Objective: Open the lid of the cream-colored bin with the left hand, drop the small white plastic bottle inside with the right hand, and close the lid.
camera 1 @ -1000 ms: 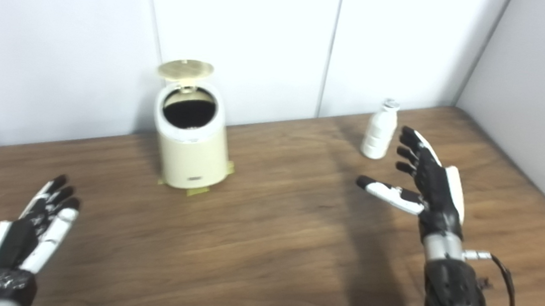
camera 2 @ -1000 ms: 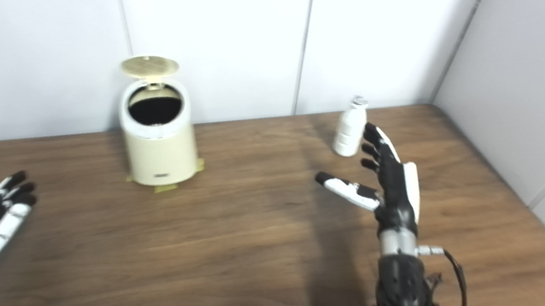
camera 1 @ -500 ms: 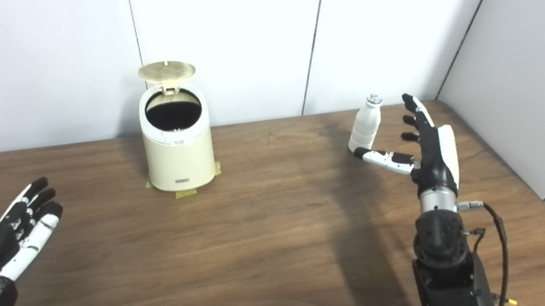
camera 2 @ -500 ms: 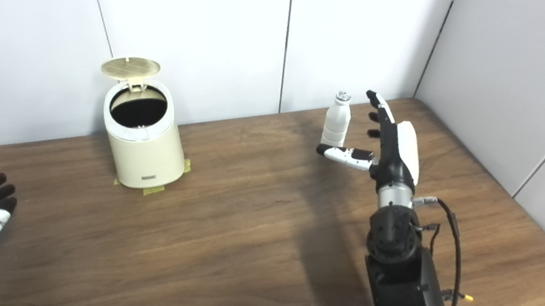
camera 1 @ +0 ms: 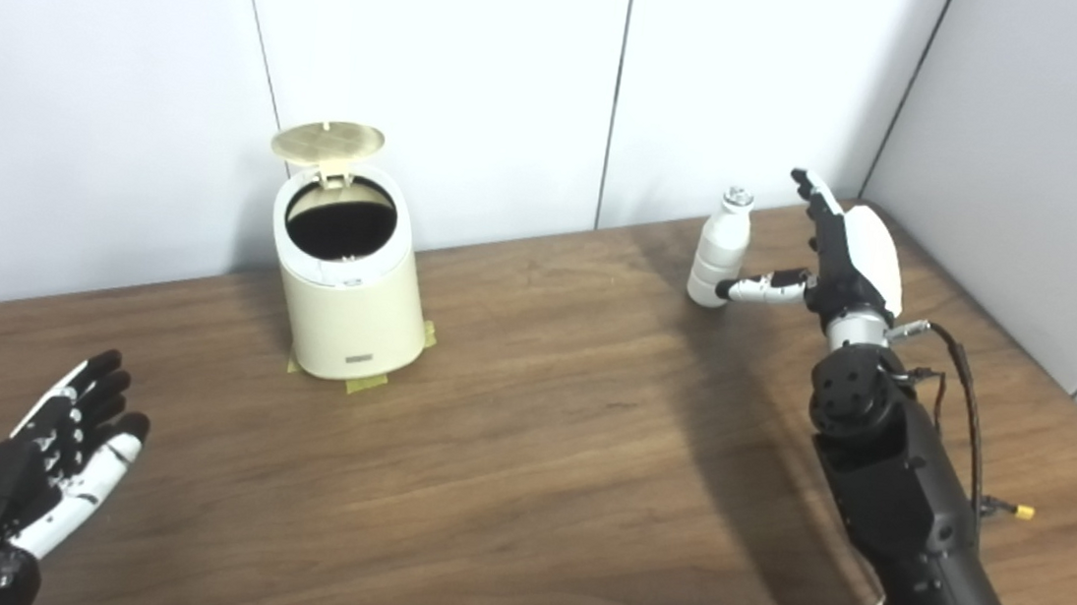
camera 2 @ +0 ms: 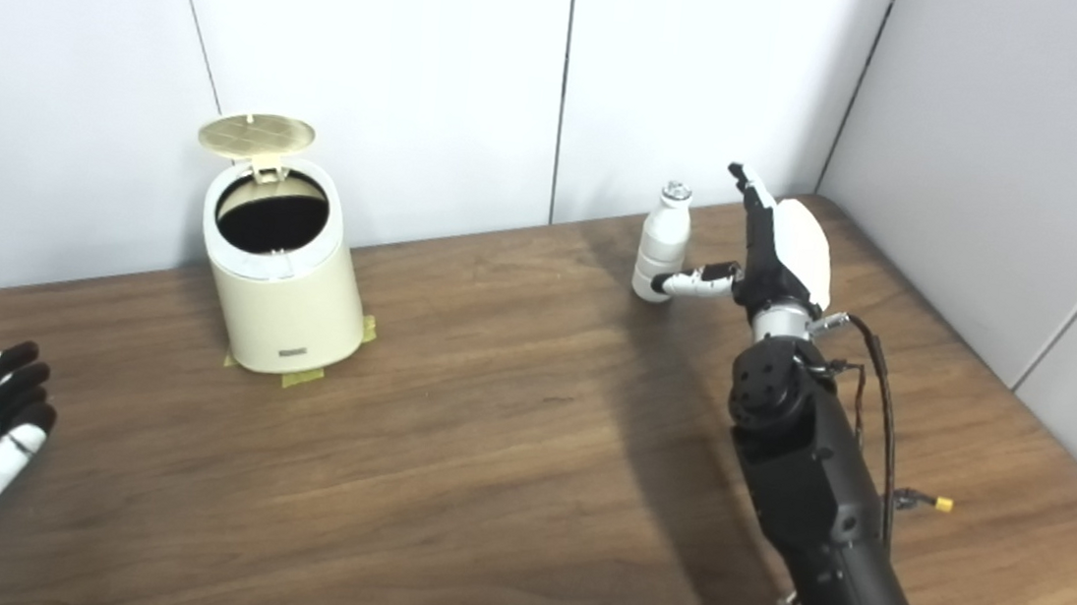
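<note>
Left eye view: one lid-up bin [camera 1: 347, 289], one bottle [camera 1: 718, 247], two empty hands, the left wide open, the right partly open.

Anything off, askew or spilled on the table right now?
Nothing stands out. The cream bin stands upright with its lid tipped back, bits of tape under its base. The white bottle stands upright beside the partly open right hand; the left hand is open, idle.
</note>
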